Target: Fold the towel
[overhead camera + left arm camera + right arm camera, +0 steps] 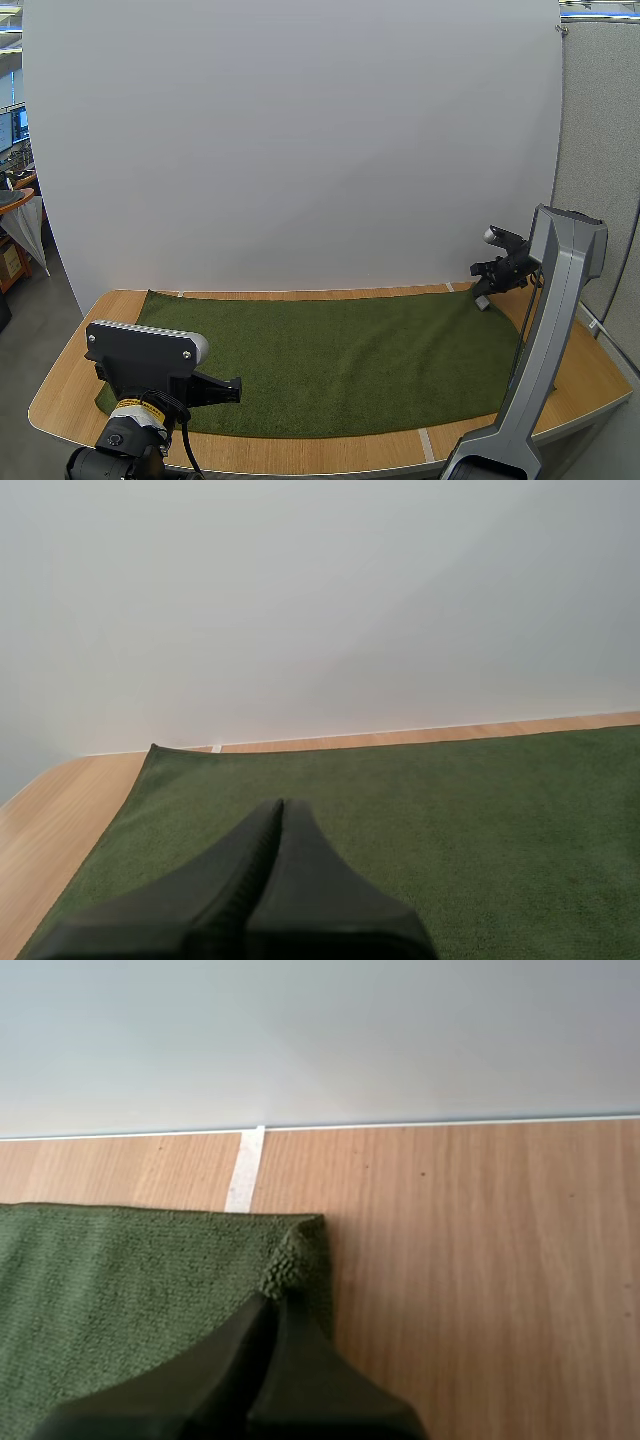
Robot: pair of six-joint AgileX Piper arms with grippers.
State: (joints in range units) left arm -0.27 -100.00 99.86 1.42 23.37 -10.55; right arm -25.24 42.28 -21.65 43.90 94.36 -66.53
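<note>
a green towel (340, 360) lies spread flat on the wooden surface (60, 390), covering most of it, with bare wood showing along the near edge and at both ends. its far edge runs just in front of a white backboard (300, 140) that stands behind the surface.

the left gripper (236, 388) sits low over the towel's near-left part. in the left wrist view its fingers lie pressed together as one dark wedge (280, 805) with nothing between them, pointing across the cloth toward the towel's far-left corner (152, 747), which sticks up slightly.

the right gripper (482, 298) is down at the towel's far-right corner. in the right wrist view its fingers are closed (275, 1300) with the tips right at that corner (292, 1255) – the cloth is puckered and curled up there, pinched at the tips, while the rest of the towel lies mostly flat. a strip of white tape (243, 1170) is stuck on the wood just beyond the corner – between it and the backboard.
</note>
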